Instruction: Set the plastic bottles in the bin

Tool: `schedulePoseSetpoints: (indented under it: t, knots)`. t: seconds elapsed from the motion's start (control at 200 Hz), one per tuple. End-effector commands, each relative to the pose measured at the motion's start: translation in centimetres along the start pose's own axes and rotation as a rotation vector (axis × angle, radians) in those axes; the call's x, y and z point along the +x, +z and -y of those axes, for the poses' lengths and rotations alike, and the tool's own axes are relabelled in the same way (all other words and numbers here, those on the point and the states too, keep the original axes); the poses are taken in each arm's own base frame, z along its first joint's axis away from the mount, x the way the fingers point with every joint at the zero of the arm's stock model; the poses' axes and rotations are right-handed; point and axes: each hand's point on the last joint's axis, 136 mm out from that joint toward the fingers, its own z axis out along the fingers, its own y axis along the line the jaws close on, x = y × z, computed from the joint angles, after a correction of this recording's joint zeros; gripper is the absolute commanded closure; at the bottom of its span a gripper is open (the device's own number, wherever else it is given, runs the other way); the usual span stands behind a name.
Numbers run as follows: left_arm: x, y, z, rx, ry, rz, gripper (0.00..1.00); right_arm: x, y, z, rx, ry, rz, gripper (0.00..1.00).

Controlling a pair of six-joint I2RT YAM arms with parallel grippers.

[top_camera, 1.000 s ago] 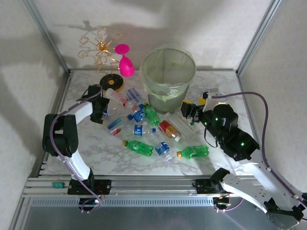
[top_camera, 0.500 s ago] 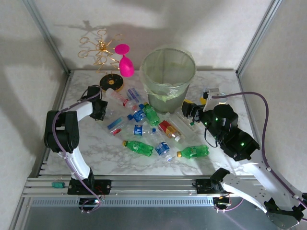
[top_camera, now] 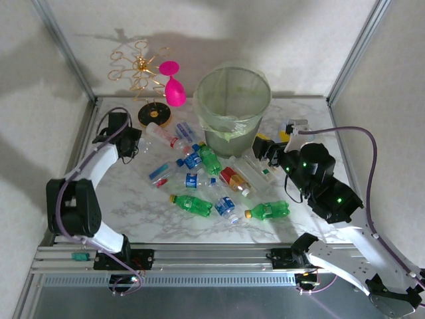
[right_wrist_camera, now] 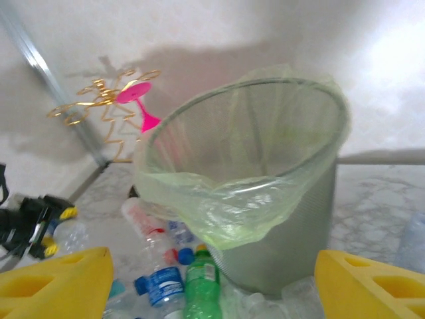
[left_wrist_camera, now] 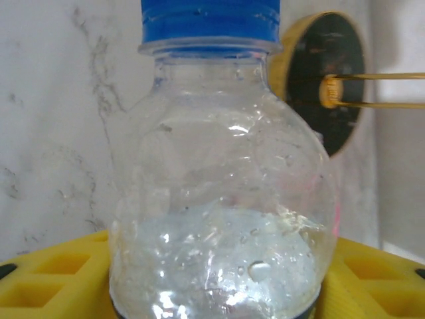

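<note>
My left gripper (top_camera: 127, 143) is at the table's far left and is closing on a clear bottle with a blue cap (left_wrist_camera: 219, 199). The bottle stands between its yellow fingers (left_wrist_camera: 46, 276). Several plastic bottles lie in front of the bin (top_camera: 232, 109): green ones (top_camera: 192, 204) (top_camera: 269, 211) (top_camera: 210, 159), a red-labelled one (top_camera: 234, 179) and blue-labelled ones (top_camera: 192, 179). My right gripper (top_camera: 269, 151) hangs just right of the bin, open, with nothing between its fingers (right_wrist_camera: 60, 282). The bin (right_wrist_camera: 265, 186) stands in front of it, with a green bottle (right_wrist_camera: 200, 282) at its foot.
A pink goblet (top_camera: 174, 90) and a gold wire rack (top_camera: 141, 72) on a round black base (top_camera: 154, 115) stand at the back left, close to my left gripper. Metal frame posts border the table.
My left gripper has started closing on the clear bottle and moved up. My right gripper has opened a little wider.
</note>
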Motion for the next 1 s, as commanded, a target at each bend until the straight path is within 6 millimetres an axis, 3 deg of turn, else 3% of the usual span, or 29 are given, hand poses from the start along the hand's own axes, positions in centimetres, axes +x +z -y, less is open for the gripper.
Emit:
schedulePoseSetpoints:
  t: [0.0,0.24,0.436,0.566,0.846,0.996]
  knots:
    - [-1.0,-4.2,1.6,0.062,0.071,0.049,0.43,-0.3,-0.8,-4.3,-0.246,-0.065,-0.009,0.19]
    - [-0.3,-14.1,6.7,0.363,0.257,0.127,0.45,1.3,0.9,-5.7,-0.293,-0.032,-0.113,0.20]
    - [3.3,-21.3,10.4,0.627,0.425,0.123,0.47,1.7,1.4,-7.4,-0.378,0.010,-0.152,0.20]
    - [5.8,-25.1,12.1,0.823,0.516,0.081,0.49,1.3,0.7,-9.2,-0.489,0.056,-0.141,0.19]
    - [12.5,-29.6,13.0,1.154,0.715,-0.114,0.48,2.1,1.9,-9.9,-0.511,0.118,-0.187,0.19]
    - [14.4,-30.8,12.3,1.249,0.822,-0.111,0.46,1.8,2.0,-10.4,-0.536,0.134,-0.186,0.19]
